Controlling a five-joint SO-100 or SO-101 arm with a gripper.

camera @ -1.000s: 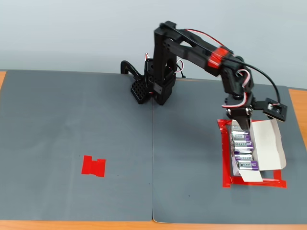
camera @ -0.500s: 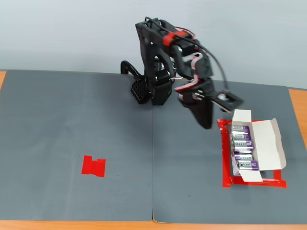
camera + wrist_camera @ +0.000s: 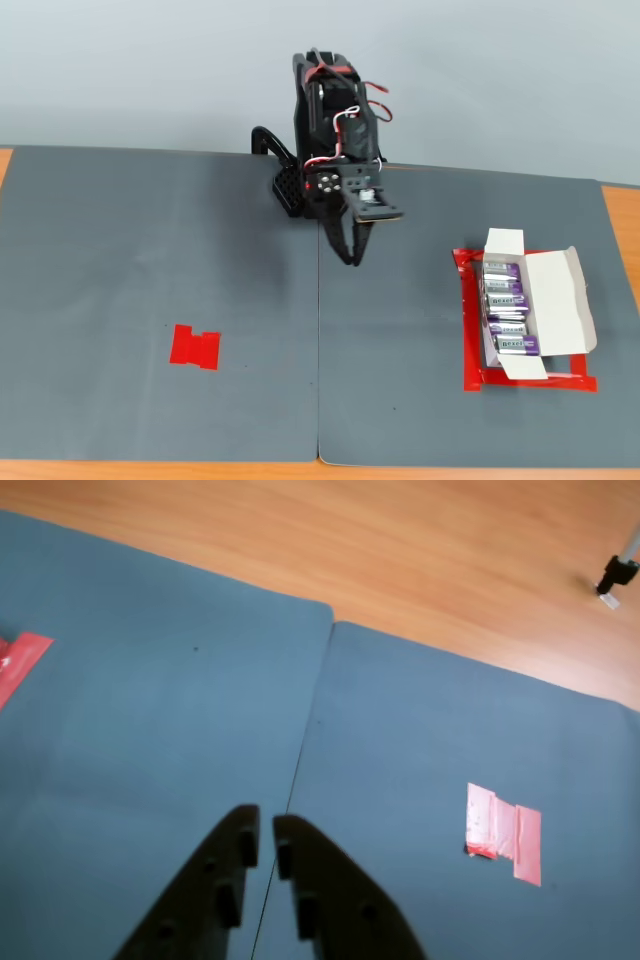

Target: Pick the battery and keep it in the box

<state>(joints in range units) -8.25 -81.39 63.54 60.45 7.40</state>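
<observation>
Black tool (image 3: 352, 258) back from box (image 3: 527, 305), jaws seemingly closed, empty.

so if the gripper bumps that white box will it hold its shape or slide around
Probably it slides or deforms. The box looks like thin white card with loose open flaps, so its walls likely flex when nudged. The batteries lying in a row inside add weight, which may steady it somewhat. It sits on a smooth grey mat inside a red tape outline; nothing visibly fixes it down.

Black arm (image 3: 330, 130) folded upright at upper centre of the fixed view, gripper (image 3: 352, 262) angled well forward, jaws nearly closed, empty, fingertips (image 3: 247, 832) at bottom centre of the wrist view
</observation>
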